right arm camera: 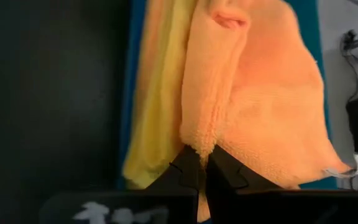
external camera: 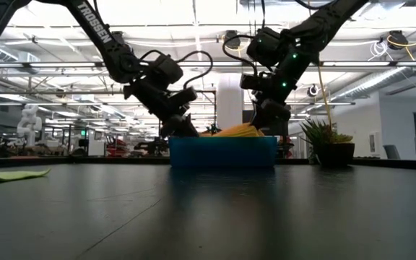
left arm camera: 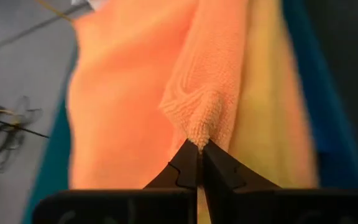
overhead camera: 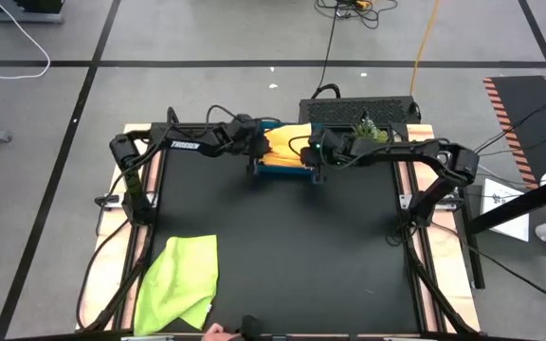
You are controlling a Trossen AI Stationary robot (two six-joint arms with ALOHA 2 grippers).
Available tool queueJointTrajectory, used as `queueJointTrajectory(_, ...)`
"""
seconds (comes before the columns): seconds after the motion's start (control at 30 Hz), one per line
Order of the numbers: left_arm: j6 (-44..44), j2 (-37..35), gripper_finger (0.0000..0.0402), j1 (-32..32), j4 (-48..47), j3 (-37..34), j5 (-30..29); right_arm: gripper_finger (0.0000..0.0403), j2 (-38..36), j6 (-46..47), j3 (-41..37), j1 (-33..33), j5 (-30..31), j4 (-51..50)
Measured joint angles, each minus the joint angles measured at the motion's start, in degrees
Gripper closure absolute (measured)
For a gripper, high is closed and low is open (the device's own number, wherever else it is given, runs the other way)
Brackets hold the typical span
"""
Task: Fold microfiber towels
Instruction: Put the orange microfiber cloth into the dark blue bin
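From above, a blue tray (overhead camera: 283, 170) sits at the middle of the table's (overhead camera: 282, 256) far edge, holding an orange towel (overhead camera: 282, 144) over a yellow towel (overhead camera: 284, 160). The left gripper (overhead camera: 265, 145) reaches in over the tray's left end and the right gripper (overhead camera: 313, 152) over its right end, each at the orange towel. A lime towel (overhead camera: 178, 284) lies rumpled at the near left corner, well apart from the tray, and a potted plant (overhead camera: 372, 131) stands just inside the far edge. From table height, the tray (external camera: 222, 152) shows as a blue wall with orange towel (external camera: 237, 131) humped above its rim; both grippers (external camera: 183, 126) (external camera: 266, 123) dip in behind it, the plant (external camera: 329, 144) stands to one side, and the lime towel (external camera: 9, 175) is a thin strip at the table's edge. At the left wrist, the fingers (left arm camera: 188, 168) are pinched tight on a bunched fold of the orange towel (left arm camera: 129, 112), yellow towel (left arm camera: 272, 124) alongside it. At the right wrist, the fingers (right arm camera: 225, 171) likewise clamp a fold of the orange towel (right arm camera: 260, 106), yellow towel (right arm camera: 154, 118) next to it, above the tray (right arm camera: 133, 37).
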Motion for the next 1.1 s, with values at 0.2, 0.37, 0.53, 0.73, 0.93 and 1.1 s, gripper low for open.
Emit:
queueJointTrajectory(0.2, 0.1, -1.5, 0.0383, -1.8, -5.2, 0.0, -0.4, 0.039, 0.0, 2.9, 0.0, 0.5, -3.5, -0.8)
queueJointTrajectory(0.37, 1.0, -5.5, 0.0381, -1.8, -10.6, 0.0, 0.5, 0.0358, 0.0, 4.0, 0.0, 0.4, -7.6, -0.9)
queueJointTrajectory(0.53, 1.9, -9.6, 0.0373, -1.8, -14.6, 0.0, 1.1, 0.0319, 0.0, 4.0, 0.0, 0.5, -7.7, -1.3)
queueJointTrajectory(0.73, 0.9, -10.5, 0.0306, -2.7, -18.5, 0.0, 1.3, 0.0275, 0.0, 5.9, 0.0, 0.5, -7.7, -2.3)
queueJointTrajectory(0.93, -2.8, -10.7, 0.0226, -4.5, -19.4, 0.0, -3.6, 0.0248, -1.2, 7.5, 0.0, 0.5, -7.7, -6.6)
queueJointTrajectory(1.1, -3.4, -14.5, 0.0189, -5.9, -20.9, 0.0, -5.8, 0.0241, -5.0, 8.5, -0.1, 1.2, -7.7, -8.7)
